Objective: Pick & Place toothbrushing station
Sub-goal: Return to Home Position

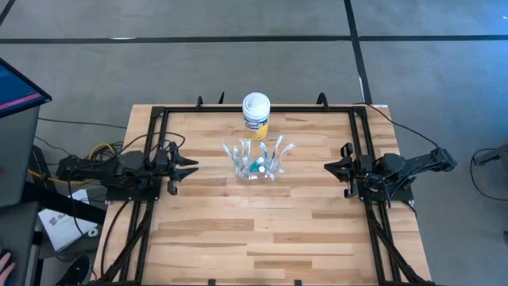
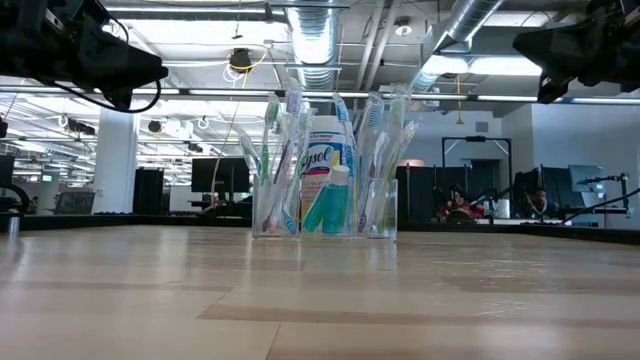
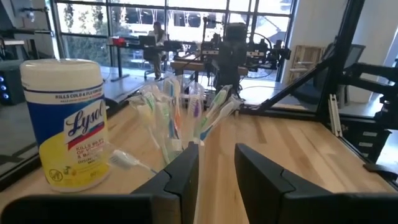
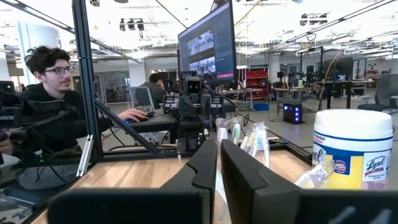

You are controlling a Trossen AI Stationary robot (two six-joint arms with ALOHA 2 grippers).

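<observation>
The left gripper [image 1: 187, 165] hangs over the table [image 1: 238, 230] at about 9 o'clock from the cup [image 2: 391, 215], well apart from it and pointing toward it. Its fingers [image 3: 180, 180] stand a little apart with a clear gap between them, and nothing is held there. From its wrist camera the cup and the canister [image 1: 255, 115] both lie ahead of the fingertips.

The clear plastic cup stands upright near the middle of the table, a little toward 12 o'clock. It is full of toothbrushes [image 2: 372, 135], white, blue and pink. They stand on their handles with the heads up and fan outward over the rim on every side. Teal tubes [image 2: 326, 205] stand among them, low in the cup with a white cap showing. No brush lies loose on the wood.

The yellow canister with the white lid stands upright at 12 o'clock from the cup, just beside it. From table height it shows straight behind the cup, through the clear wall.

The right gripper [image 1: 332, 167] hangs at about 3 o'clock from the cup, well apart and facing it, level with the left one across the table. Its fingers [image 4: 205, 168] are almost together, with only a thin slit between them and nothing in it.

Beyond the table's edge, a person [image 4: 50, 99] sits at a desk.
</observation>
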